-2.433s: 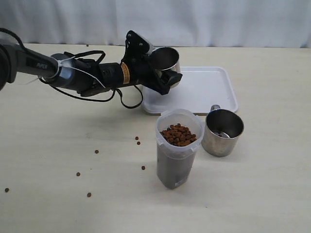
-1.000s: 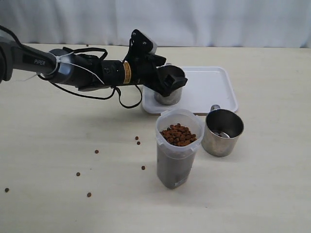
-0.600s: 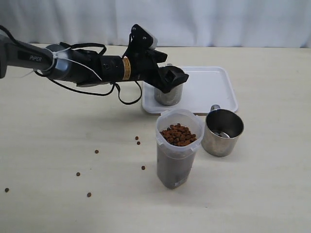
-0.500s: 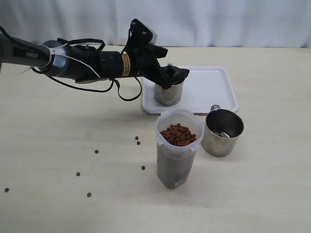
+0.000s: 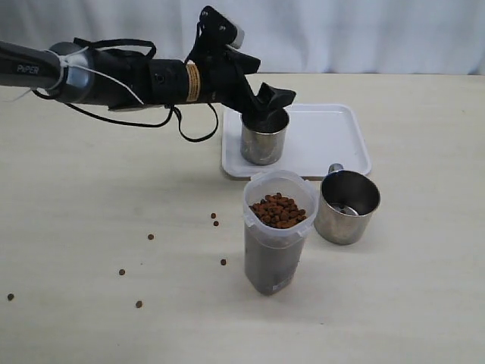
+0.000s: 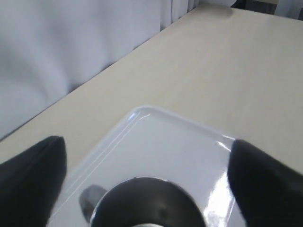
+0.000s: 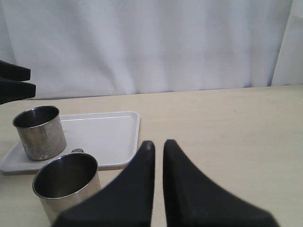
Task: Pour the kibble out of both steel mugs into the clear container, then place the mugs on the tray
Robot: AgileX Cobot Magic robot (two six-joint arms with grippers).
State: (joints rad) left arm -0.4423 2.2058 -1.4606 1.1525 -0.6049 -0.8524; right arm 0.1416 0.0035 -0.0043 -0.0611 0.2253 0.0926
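One steel mug [image 5: 264, 140] stands upright on the white tray [image 5: 326, 140], at its left end. My left gripper [image 5: 269, 102] hovers just above that mug's rim, open and holding nothing. In the left wrist view the mug's dark mouth [image 6: 147, 203] lies between the spread fingers [image 6: 33, 175], over the tray [image 6: 180, 146]. The second steel mug [image 5: 347, 206] stands on the table right of the clear container [image 5: 277, 243], which is full of kibble [image 5: 279, 210]. My right gripper [image 7: 155, 143] is shut on nothing, beside the second mug [image 7: 66, 182]; it is out of the exterior view.
Several loose kibble pellets [image 5: 216, 220] lie scattered on the table left of the container. A white curtain [image 5: 341, 30] closes off the back edge. The left arm and its cables [image 5: 114, 76] stretch across the back left.
The left gripper carried the mug down, stood it upright on the tray, let go and rose a little above it. The container and the second mug have not moved.
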